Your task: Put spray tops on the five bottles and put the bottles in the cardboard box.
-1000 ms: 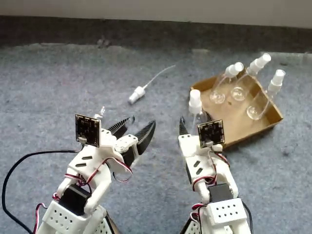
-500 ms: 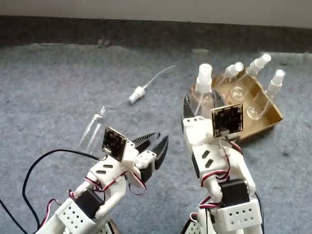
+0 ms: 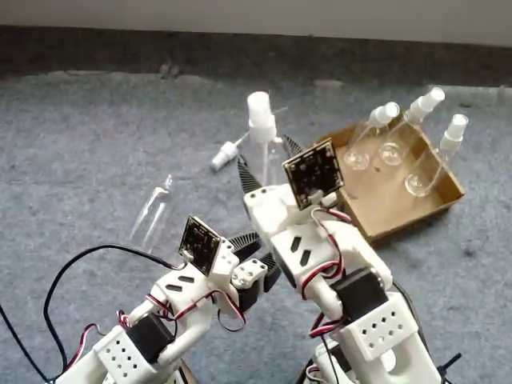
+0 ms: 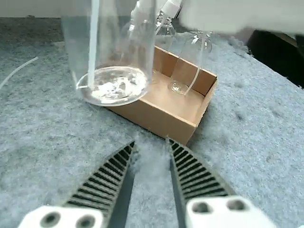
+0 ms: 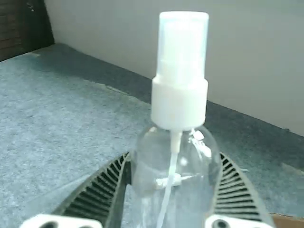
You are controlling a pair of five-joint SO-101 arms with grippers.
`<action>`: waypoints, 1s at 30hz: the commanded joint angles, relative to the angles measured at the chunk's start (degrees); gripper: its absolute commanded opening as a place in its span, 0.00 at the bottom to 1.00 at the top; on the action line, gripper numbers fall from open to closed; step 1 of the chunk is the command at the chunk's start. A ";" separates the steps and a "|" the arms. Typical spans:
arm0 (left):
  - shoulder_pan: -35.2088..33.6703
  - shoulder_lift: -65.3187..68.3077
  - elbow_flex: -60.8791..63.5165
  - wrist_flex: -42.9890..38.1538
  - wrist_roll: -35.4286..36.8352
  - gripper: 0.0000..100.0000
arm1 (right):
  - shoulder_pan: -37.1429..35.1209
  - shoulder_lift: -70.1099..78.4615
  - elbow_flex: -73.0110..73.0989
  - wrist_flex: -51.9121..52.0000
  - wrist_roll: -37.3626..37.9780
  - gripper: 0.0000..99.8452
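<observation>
**Capped bottle aloft, box off to its right**

The right gripper [image 5: 173, 164] clamps the clear plastic bottle with white spray top [image 3: 264, 140] upright above the middle of the grey carpet [image 3: 80, 144]. The brown cardboard box [image 3: 392, 204] lies toward the carpet's far right edge, nearer this arm. The left gripper [image 4: 151, 142] hangs empty, jaws narrowly parted.

Overhead camera, two wrist cameras.
The high view looks down from behind both arms [image 3: 344, 280] across the bench [image 3: 80, 144] toward the wall [image 3: 240, 14]. Wrist views sit just behind the left end effector [image 4: 151, 142] and right end effector [image 5: 173, 159], facing outward along them. All three share the bottle [image 3: 262, 132]; high and left, the cardboard box [image 3: 384, 206].
</observation>
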 commanded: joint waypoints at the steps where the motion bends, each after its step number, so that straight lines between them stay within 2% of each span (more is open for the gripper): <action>1: 0.84 -0.84 -0.31 -3.78 -0.09 0.07 | -4.18 0.13 -3.65 -2.24 -0.26 0.19; 9: -0.40 -0.84 -0.48 -5.45 -0.18 0.07 | -6.37 0.04 2.07 -5.85 -0.53 0.19; 15: -7.69 -0.84 -0.13 -9.05 -0.09 0.07 | -6.29 -0.40 5.41 -5.67 -0.35 0.19; 19: -10.24 -0.84 -0.13 -9.32 -0.09 0.07 | -5.93 -0.40 5.41 -5.58 -0.26 0.19; 27: -10.59 -0.84 1.54 -9.41 -0.09 0.07 | -5.49 -0.40 5.23 -5.49 -0.18 0.19; 30: -10.68 -0.84 1.71 -9.41 -0.44 0.07 | -1.27 -0.40 4.97 -5.49 -0.18 0.19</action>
